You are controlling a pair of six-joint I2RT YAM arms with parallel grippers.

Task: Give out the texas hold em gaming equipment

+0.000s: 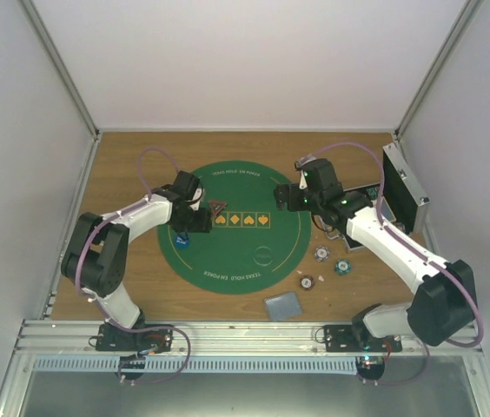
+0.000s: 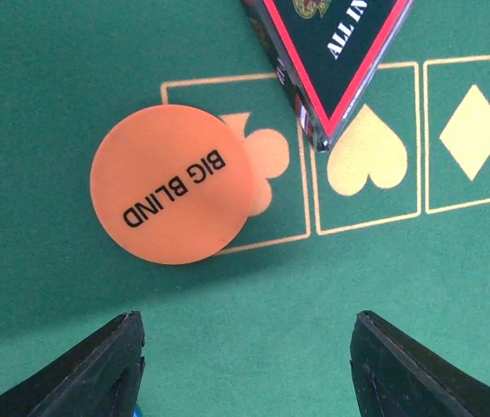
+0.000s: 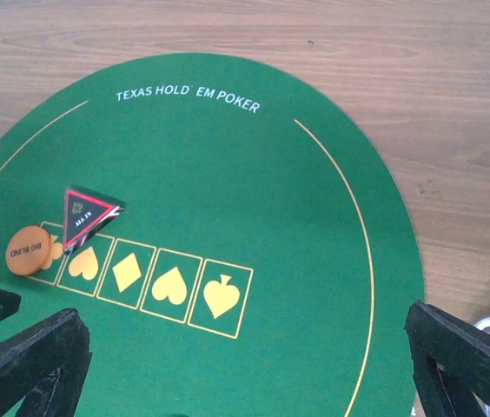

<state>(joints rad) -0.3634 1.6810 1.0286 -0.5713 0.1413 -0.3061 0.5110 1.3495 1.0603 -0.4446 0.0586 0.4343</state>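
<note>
Step in hand: by my reading, setting out the marker pieces at the left end of the mat (image 1: 236, 261); the orange disc looks placed and let go
Left hand (image 2: 245, 369): fingers apart with only green felt between them, holding nothing; it hangs low over the mat, just short of the orange disc
Right hand (image 3: 245, 373): wide open and empty, raised over the right side of the mat, well apart from every piece
Orange disc (image 2: 172, 184): flat on the felt, printed BIG BLIND, overlapping the club box at the left end of the row of suit boxes
Triangular marker (image 2: 332, 52): dark with a red edge, lying just beside the disc, its tip between the club and heart boxes
Blue disc (image 1: 182, 241): a small blue piece on the mat near the left hand; too small to read
Chips (image 1: 321, 254): three lie loose on the counter (image 1: 123, 165) off the mat's right edge, near the right arm
Cards (image 1: 283, 305): a grey-blue piece flat on the counter below the mat
Next move: probably the chips or cards, since they are still off the mat; the right hand sits nearer, and must come down square over one chip and close on its rim
Risk: thin flat pieces may slide away rather than lift
</note>
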